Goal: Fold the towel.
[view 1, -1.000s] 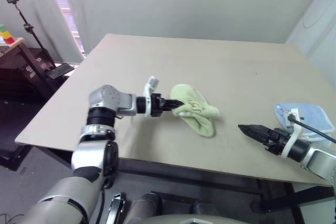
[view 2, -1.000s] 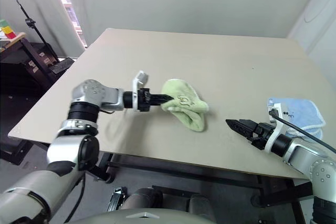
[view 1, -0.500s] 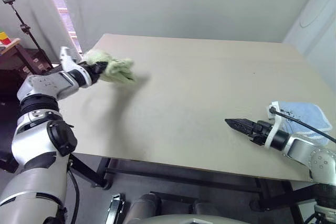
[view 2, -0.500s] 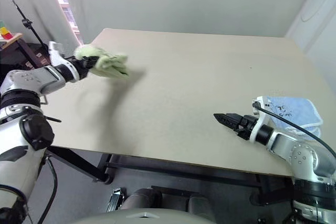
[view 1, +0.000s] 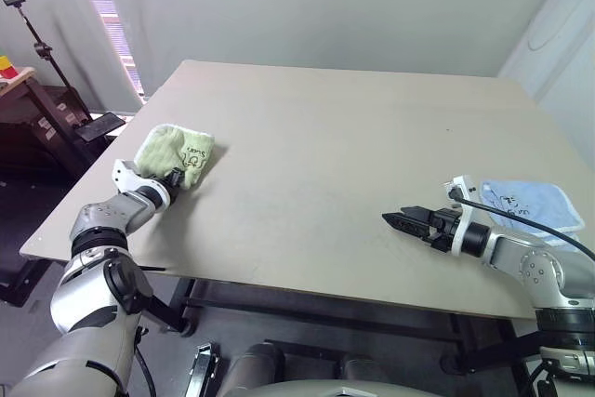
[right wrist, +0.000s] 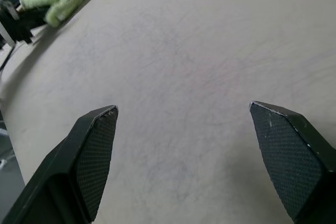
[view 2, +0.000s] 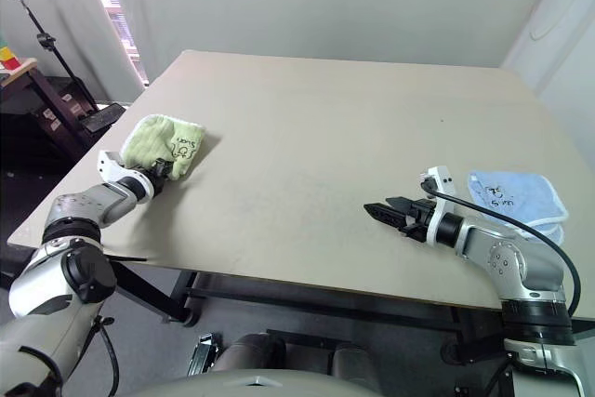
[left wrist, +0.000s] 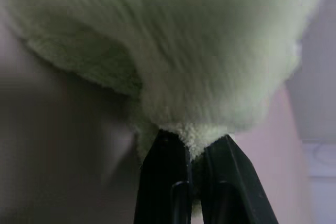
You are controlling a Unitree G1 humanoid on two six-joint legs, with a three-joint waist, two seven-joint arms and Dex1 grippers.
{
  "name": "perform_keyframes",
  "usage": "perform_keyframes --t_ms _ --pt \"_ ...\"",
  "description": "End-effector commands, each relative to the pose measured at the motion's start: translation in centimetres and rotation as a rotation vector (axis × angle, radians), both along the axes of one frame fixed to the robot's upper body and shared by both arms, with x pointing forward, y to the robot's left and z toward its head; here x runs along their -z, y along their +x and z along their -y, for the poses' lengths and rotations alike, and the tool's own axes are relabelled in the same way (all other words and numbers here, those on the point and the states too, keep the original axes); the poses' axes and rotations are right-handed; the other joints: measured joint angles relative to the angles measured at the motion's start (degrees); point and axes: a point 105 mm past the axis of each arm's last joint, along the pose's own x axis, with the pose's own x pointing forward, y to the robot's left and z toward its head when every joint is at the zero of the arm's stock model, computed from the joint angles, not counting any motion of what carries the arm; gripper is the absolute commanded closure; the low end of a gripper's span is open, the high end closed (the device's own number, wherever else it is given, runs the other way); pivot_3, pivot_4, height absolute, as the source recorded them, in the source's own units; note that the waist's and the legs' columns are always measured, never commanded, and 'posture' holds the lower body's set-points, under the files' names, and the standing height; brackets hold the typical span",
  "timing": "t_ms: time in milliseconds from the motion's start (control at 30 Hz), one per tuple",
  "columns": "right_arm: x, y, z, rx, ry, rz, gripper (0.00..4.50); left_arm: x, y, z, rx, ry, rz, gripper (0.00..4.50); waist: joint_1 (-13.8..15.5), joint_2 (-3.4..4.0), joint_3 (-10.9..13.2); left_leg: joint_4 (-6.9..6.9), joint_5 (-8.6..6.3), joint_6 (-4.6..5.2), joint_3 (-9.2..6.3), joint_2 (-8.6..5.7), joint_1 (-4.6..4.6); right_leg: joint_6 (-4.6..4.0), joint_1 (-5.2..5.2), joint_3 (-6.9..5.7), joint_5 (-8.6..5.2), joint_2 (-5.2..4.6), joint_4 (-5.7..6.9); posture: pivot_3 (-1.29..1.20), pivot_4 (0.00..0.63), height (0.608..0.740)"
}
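Left gripper (left wrist: 195,153) pinches bunched towel (view 1: 175,151), seemingly tabletop-resting.

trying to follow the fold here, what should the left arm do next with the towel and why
Probably let the towel go where it is. The left gripper is shut on one edge of it, and the cloth sits bunched near the table's left edge, not spread flat. The right gripper is open and empty, far off over bare table, so it cannot help yet.
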Motion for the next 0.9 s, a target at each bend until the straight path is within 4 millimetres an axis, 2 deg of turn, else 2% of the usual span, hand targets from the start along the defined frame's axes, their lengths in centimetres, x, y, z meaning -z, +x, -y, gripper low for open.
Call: perform_keyframes --t_ms 33,200,233,300,500,600,700,767,833,900 --pt "-0.9 0.1 0.4 -0.008 -0.026 0.044 0.30 -1.2 -0.5 -0.4 -0.013 -0.035 0.045 4.49 0.0 0.00 0.0 0.02 0.00 0.00 0.00 0.00 0.01 0.00 0.02 0.00 0.00 0.00 0.01 0.00 0.000 0.740" --pt "-0.6 0.0 0.2 -0.011 -0.042 0.044 0.30 -2.1 -0.8 -1.2 -0.082 -0.063 0.083 4.49 0.0 -0.01 0.0 0.06 0.00 -0.02 0.02 0.01 0.03 0.00 0.01 0.02 0.00 0.01 0.09 0.00 0.000 0.740" --pt "-0.5 0.0 0.2 -0.014 -0.045 0.044 0.30 -2.2 -0.7 -1.2 -0.086 -0.072 0.086 3.87 0.0 -0.01 0.0 0.06 0.00 -0.02 0.02 0.01 0.04 -0.01 0.01 0.02 0.00 0.02 0.09 0.00 0.000 0.740" --pt "-0.6 0.0 0.2 -0.015 -0.048 0.048 0.30 -2.3 -0.7 -1.2 -0.095 -0.060 0.083 3.31 0.0 -0.01 0.0 0.06 0.01 -0.02 0.03 0.01 0.04 -0.01 0.01 0.02 0.00 0.02 0.10 0.00 0.000 0.740" --pt "-0.9 0.0 0.3 -0.015 -0.053 0.065 0.30 -2.9 -0.9 -0.7 -0.095 -0.068 0.116 1.10 0.1 -0.01 0.0 0.07 0.03 -0.01 0.03 -0.01 0.04 -0.01 0.02 0.02 0.00 0.02 0.09 0.00 0.000 0.740" --pt "-1.2 -0.1 0.2 -0.026 -0.052 0.075 0.30 -2.9 -1.6 -0.1 -0.047 -0.040 0.124 0.01 0.0 -0.01 0.0 0.07 0.02 -0.01 0.03 0.00 0.04 -0.01 0.02 0.02 0.00 0.02 0.09 0.00 0.000 0.740" --pt "-1.5 0.0 0.2 -0.030 -0.049 0.086 0.30 -1.7 -3.0 -0.3 -0.027 -0.018 0.082 0.01 -0.2 0.01 0.0 0.05 0.03 0.00 0.04 0.00 0.04 -0.01 0.01 0.04 0.00 0.02 0.10 0.00 0.000 0.740" --pt "-1.9 0.0 0.1 -0.034 -0.045 0.100 0.30 -1.7 -4.7 0.2 0.036 0.023 0.101 0.01 -0.4 0.02 0.0 0.04 0.03 0.00 0.05 0.01 0.06 -0.02 0.00 0.06 0.00 0.02 0.10 0.00 0.000 0.740" --pt "-2.4 0.0 0.2 -0.034 -0.035 0.121 0.30 -3.3 -6.4 1.0 0.141 0.136 0.213 0.01 -0.9 0.03 0.0 0.02 0.01 -0.03 0.09 0.01 0.07 -0.03 0.00 0.11 -0.01 0.02 0.10 0.00 0.000 0.740" --pt "-3.1 0.0 0.2 -0.034 -0.032 0.161 0.30 -6.2 -7.9 1.3 0.167 0.307 0.437 0.01 -1.3 0.03 0.0 -0.03 -0.01 -0.06 0.16 0.00 0.07 -0.05 0.00 0.19 -0.02 0.00 0.08 0.00 0.000 0.740"
